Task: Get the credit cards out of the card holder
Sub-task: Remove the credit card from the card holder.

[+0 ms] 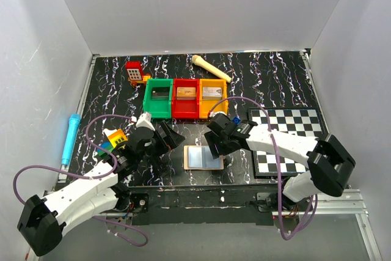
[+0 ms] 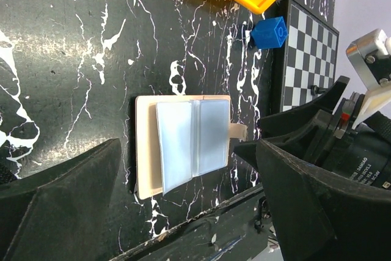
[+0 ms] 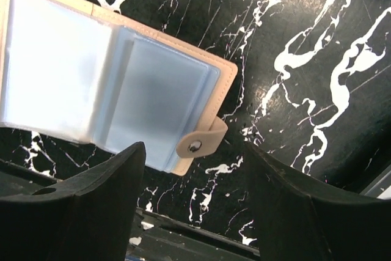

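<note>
Card holder [image 1: 203, 158] lies open near left pincer [image 1: 166, 137] and right pincer [image 1: 215, 143]; both gape wide, empty.

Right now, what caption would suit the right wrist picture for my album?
The right gripper, open, hovers over a tan folding card holder spread open on black marbled tabletop.

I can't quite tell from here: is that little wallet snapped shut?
No, the card holder lies open, pale sleeves showing, its snap tab hanging loose.
</note>
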### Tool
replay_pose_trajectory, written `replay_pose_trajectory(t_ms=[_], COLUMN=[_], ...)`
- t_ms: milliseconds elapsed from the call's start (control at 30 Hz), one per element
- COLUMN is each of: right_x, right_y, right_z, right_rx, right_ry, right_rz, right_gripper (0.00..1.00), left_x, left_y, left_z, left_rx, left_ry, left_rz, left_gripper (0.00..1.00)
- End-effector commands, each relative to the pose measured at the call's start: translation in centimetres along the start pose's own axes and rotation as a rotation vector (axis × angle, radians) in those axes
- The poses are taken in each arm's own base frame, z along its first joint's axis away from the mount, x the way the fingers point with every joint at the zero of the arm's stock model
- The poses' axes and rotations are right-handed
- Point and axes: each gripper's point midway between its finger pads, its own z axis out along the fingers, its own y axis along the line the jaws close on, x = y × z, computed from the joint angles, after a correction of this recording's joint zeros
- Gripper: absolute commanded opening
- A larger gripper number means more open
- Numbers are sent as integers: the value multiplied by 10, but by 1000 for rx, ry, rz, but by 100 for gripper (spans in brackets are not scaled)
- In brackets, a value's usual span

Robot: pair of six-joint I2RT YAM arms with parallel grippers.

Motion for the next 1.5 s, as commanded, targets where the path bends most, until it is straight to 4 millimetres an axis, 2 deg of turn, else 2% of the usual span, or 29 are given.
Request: replay_pose_trajectory(t_ms=[0, 300, 433, 533, 700, 800, 833, 1033, 1167, 1333, 1467], right_x=[-5, 4, 1, -2, -11, -8, -6, -3, -5, -11, -16], right_y=[-6, -25, -25, -21, -2, 11, 15, 33, 34, 31, 31], right_z=[6, 14, 11, 6, -17, -30, -33, -48, -53, -55, -57], right_rx=[72, 160, 146, 114, -38, -136, -166, -307, -329, -313, -324], right_ry=[23, 42, 19, 3, -77, -91, -90, -131, -165, -190, -205], right_rz=[-28, -32, -22, -16, -34, -49, -50, -31, -37, -63, -67], right_gripper=[70, 47, 19, 1, 1, 1, 1, 1, 1, 1, 1], left_x=[1, 2, 5, 8, 13, 15, 21, 40, 56, 69, 77], left_y=[-6, -11, -14, -18, -27, -30, -32, -46, -55, -70, -74], left_z=[1, 3, 6, 9, 12, 16, 16, 24, 30, 35, 38], left_rx=[17, 22, 33, 46, 74, 79, 95, 146, 157, 190, 198], left_ry=[10, 18, 35, 54, 93, 101, 132, 212, 268, 309, 330], left_rz=[18, 35, 53, 76, 118, 138, 146, 197, 249, 291, 311], left_gripper=[92, 90, 90, 88, 85, 82, 80, 60, 54, 54, 54])
